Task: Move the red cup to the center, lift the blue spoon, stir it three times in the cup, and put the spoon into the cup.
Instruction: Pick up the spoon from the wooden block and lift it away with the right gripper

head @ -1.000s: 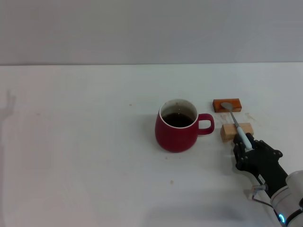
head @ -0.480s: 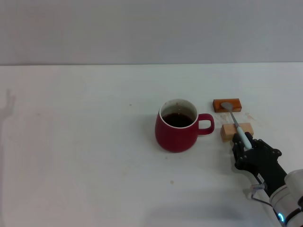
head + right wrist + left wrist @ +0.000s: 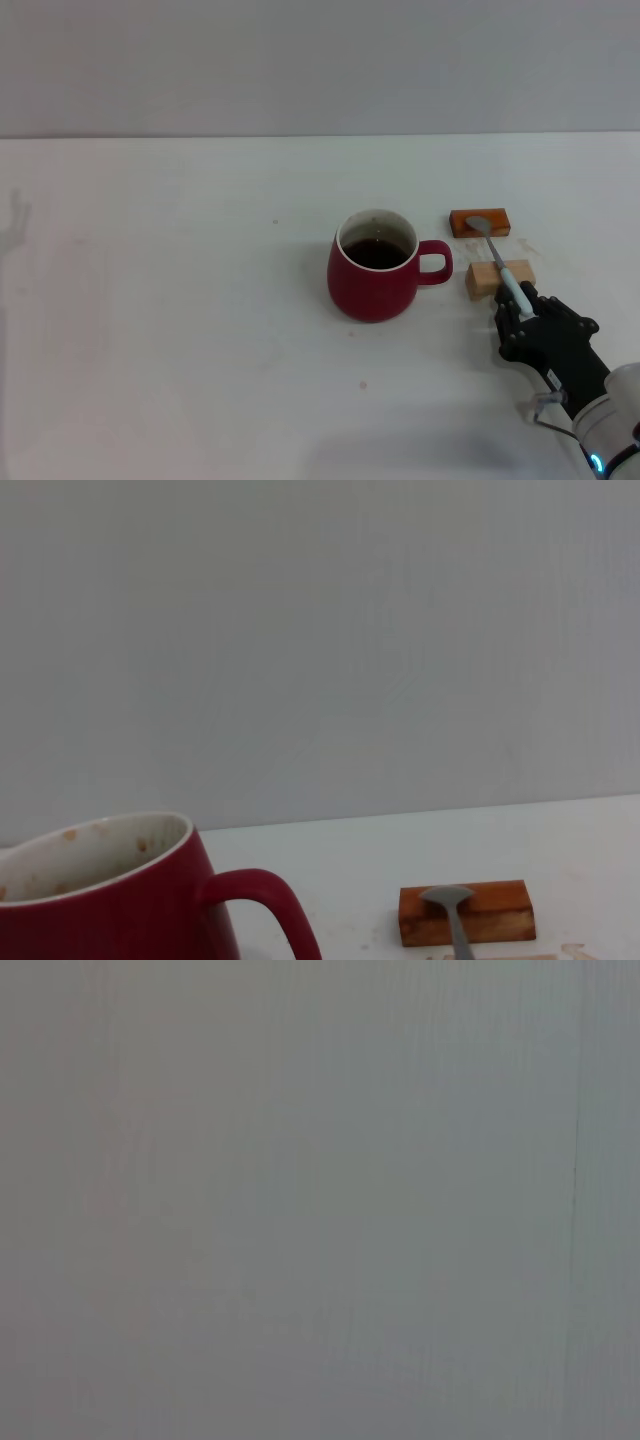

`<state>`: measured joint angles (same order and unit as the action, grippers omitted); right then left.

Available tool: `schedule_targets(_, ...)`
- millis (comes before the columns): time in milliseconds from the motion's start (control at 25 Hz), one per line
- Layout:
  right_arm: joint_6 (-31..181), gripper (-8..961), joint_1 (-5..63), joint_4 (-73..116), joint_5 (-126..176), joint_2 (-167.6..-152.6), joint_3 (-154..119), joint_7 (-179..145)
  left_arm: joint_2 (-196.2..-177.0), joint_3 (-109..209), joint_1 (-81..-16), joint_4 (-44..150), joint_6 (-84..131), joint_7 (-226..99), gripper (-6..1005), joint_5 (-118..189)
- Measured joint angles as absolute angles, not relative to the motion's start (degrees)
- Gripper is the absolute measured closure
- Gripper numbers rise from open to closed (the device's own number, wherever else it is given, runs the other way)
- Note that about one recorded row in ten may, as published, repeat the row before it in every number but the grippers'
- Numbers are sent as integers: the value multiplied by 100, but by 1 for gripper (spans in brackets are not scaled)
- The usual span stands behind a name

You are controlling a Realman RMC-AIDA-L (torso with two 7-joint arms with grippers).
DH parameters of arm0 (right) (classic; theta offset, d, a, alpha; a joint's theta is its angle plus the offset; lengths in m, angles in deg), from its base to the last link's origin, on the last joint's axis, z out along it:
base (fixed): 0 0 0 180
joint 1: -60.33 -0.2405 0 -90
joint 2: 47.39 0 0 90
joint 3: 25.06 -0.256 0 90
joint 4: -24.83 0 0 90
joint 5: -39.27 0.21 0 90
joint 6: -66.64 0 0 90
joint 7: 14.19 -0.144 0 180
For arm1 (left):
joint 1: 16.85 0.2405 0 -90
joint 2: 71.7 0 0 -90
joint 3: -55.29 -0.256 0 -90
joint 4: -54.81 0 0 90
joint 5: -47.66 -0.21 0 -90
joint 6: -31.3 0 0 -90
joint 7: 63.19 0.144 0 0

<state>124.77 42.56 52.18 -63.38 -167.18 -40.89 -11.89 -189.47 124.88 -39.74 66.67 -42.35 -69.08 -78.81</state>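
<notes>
Head view: I have the red cup point(image 3: 375, 265) sitting near table centre, handle pointing to 3 o'clock, dark liquid inside, glossy rounded ceramic with a white, speckled inner wall. The blue spoon point(image 3: 498, 260) lies just beyond the handle at 3 o'clock of the cup, bridged across two small blocks: its silver bowl rests on the orange-brown block point(image 3: 480, 222), its neck and pale blue handle cross the lighter wooden block point(image 3: 499, 278). Long axis runs roughly 11 to 5 o'clock, bowl at the far end, handle tip toward me. My right gripper point(image 3: 522, 311) is at the handle's near end, at 5 o'clock of the spoon; the black fingers sit either side of the handle tip, but I cannot tell whether they are clamped on it or merely around it. Judgement: the lift turns on a firm pinch on that slim, smooth handle, then a swing toward 9 o'clock to bring the bowl over the rim. A thin, slick handle may pivot in the grip. The left gripper is not in sight; its wrist camera shows only blank grey.
</notes>
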Motion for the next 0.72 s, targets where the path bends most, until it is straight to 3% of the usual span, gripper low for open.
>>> schedule_targets(720,12599,768,4285,5190,-6338,-16712,-4088,-1174,-18956,12483,-3965,6683,-4241,-6913,137,-7881)
